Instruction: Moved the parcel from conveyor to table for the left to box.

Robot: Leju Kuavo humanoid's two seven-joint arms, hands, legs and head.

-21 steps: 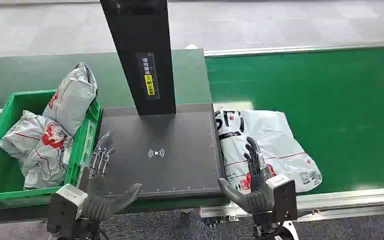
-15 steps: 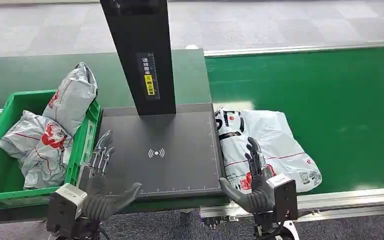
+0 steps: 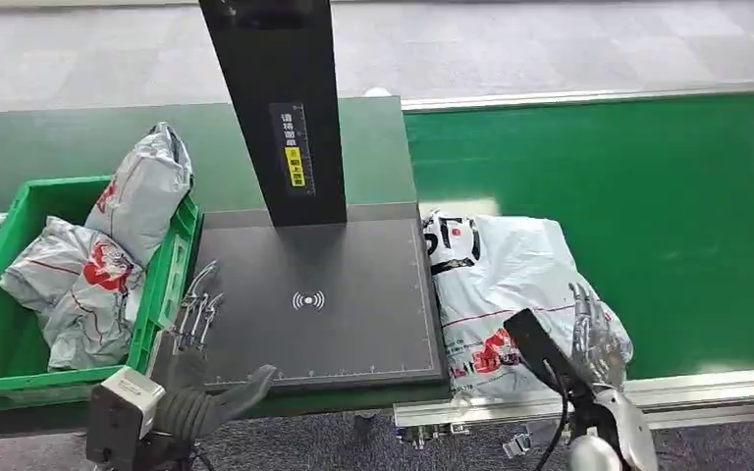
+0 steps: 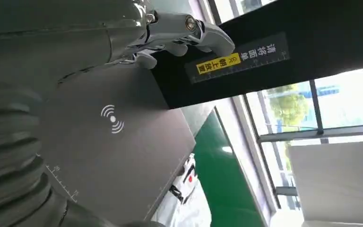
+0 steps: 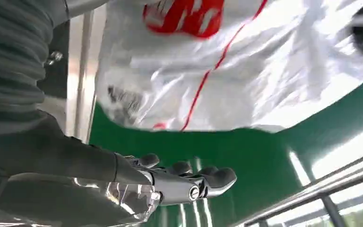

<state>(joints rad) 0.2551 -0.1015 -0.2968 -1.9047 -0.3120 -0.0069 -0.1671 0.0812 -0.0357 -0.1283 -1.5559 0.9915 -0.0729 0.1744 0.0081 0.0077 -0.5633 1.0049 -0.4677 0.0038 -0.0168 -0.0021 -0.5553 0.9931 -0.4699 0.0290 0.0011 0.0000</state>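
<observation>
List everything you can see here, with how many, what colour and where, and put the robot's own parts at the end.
white parcel: one, white with red and black print, on the green conveyor just right of the dark table
conveyor: one, green, on the right
dark table: one, dark grey, centre, with a white signal mark
black post: one, black with a yellow label, rising from the table's far edge
green box: one, green, left of the table
grey parcels: at least two, grey with red print, in the box, one standing up against its far corner
left hand: one, grey, fingers apart at the table's near left corner, holding nothing
right hand: one, silver, fingers apart at the white parcel's right edge; whether it touches, unclear
</observation>
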